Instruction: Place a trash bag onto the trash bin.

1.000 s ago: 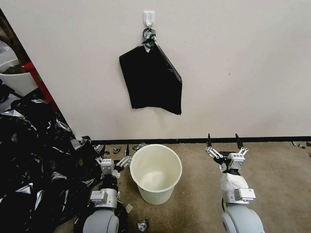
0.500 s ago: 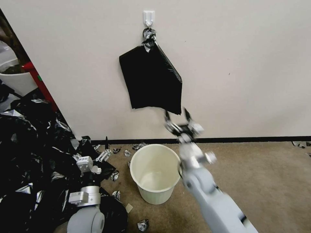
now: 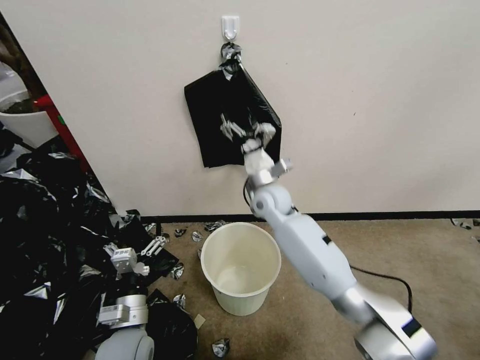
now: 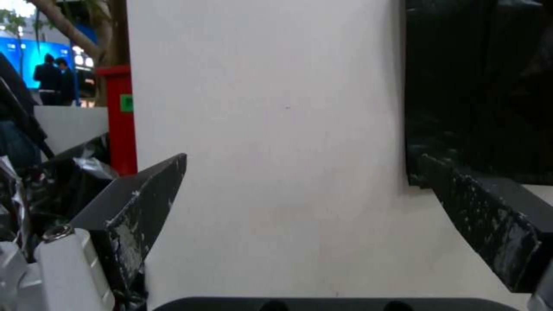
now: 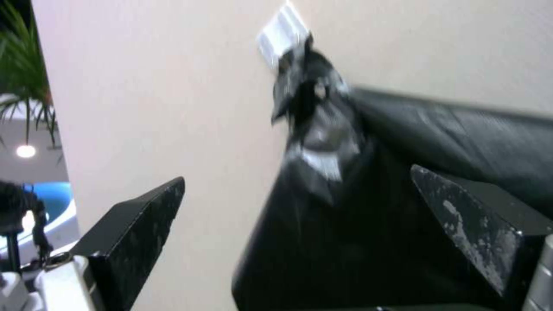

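Big heap of black plastic scraps [image 3: 45,240] fills the left of the head frame, beside the beige carpet floor [image 3: 400,280]. You're at the fetch step: the flat glossy black plastic bag [image 3: 220,140] hangs from the white wall hook [image 3: 229,26], upper centre, and your right end effector [image 3: 247,129] is raised in front of its lower half, fingers spread wide, gripping nothing; wrist view shows both black fingers apart with the bag's knotted top between them. Next move likely needs closing on the plastic, then lifting it off. The round cream-white plastic bucket [image 3: 241,267] stands empty, lower centre. Left end effector [image 3: 150,247] waits low, open, empty. Contact with bag: can't tell.
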